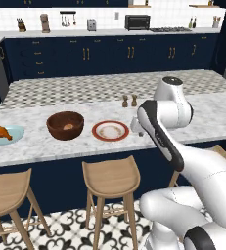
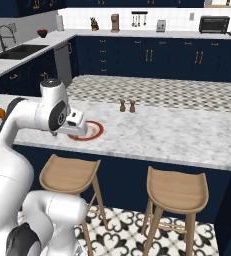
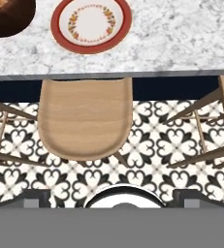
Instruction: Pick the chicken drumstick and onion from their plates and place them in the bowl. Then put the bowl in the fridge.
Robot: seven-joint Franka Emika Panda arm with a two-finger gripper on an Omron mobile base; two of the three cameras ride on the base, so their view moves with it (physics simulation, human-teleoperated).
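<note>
The chicken drumstick (image 1: 2,132) lies on the light blue plate (image 1: 15,132) at the counter's left end. The onion (image 1: 68,126) sits inside the dark brown bowl (image 1: 65,125), whose edge also shows in the hand view (image 3: 7,17). To the bowl's right, the red-rimmed plate (image 1: 110,131) (image 3: 91,24) has nothing on it. My gripper (image 3: 111,197) hangs open and empty over the counter's front edge, just right of that plate, looking down on a stool. My hand covers part of the plate (image 2: 96,131) in the right base view. The fridge just shows at the far right of the left base view.
Two small brown shakers (image 1: 129,101) stand behind the red-rimmed plate. Wooden stools (image 1: 109,178) (image 3: 84,118) line the counter's front, above a patterned floor. Navy cabinets and a back counter with a toaster oven (image 1: 137,22) lie beyond.
</note>
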